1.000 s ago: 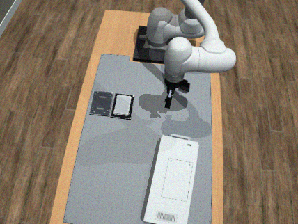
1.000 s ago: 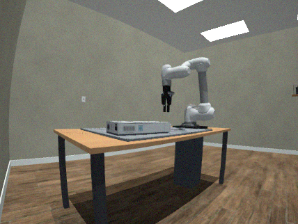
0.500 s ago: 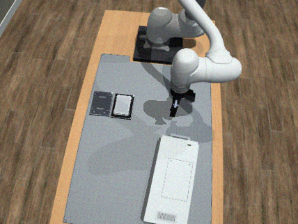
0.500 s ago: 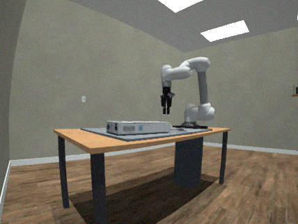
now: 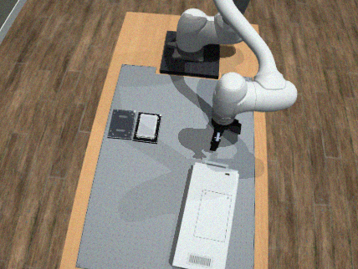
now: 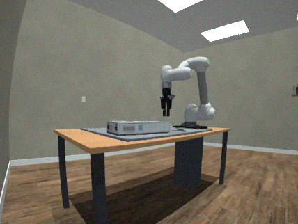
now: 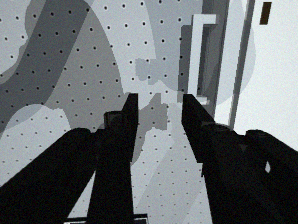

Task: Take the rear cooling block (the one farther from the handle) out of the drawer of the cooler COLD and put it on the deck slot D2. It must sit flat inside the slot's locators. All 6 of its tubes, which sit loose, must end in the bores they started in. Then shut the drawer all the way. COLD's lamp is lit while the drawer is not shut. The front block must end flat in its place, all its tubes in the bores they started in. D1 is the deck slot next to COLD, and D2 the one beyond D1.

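ok so the rear block doesn't show at all, it should be inside COLD (image 5: 209,213) (image 6: 143,128) (image 7: 275,75), whose drawer looks shut, and the little lamp (image 5: 227,174) (image 7: 265,13) looks dark to me. So imo the handle (image 5: 217,163) (image 7: 195,60) is what matters right now. It sticks out of COLD's end that faces the arm's base, and the gripper (image 5: 214,149) (image 6: 166,113) (image 7: 160,108) hangs above and just outside that end, fingers partway apart with nothing between them

In the wrist view the handle's long bar runs up and down, ahead of the gap and to its right, while the fingers stand left and right. Looks like they'd straddle the bar fine without much of a twist, just shift toward COLD, then go down. D2 (image 5: 121,124) is well apart from COLD, so that's for later

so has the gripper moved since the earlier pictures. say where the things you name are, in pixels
Yes. In the top view, the gripper (image 5: 214,148) (image 6: 166,115) (image 7: 160,108) has moved toward the cooler's handle (image 5: 217,164) (image 7: 195,60), which has stayed put.
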You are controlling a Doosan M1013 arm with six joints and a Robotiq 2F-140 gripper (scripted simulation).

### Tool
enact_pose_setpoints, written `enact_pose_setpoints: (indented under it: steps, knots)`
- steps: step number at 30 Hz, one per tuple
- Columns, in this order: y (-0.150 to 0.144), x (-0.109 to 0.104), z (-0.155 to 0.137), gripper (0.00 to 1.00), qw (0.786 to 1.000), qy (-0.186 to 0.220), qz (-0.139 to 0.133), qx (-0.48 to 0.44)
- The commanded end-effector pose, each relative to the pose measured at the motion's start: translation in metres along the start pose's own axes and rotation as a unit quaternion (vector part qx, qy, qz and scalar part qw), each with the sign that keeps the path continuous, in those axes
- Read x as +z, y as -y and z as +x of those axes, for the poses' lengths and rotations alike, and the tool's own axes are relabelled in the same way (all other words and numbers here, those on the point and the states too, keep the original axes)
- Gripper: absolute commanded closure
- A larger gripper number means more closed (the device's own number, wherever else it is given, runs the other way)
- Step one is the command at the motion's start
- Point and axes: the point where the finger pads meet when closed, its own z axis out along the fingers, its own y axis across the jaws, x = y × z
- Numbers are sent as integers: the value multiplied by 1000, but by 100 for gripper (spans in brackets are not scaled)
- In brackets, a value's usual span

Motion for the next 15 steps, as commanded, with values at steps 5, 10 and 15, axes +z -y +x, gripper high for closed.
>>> enact_pose_setpoints:
  steps: [5, 10, 15]
  knots:
    - [-20, 11, 20, 66, 1000, 0, -1, 0]
    - [-33, 19, 34, 66, 1000, 0, -1, 0]
    - [-34, 21, 34, 66, 1000, 0, -1, 0]
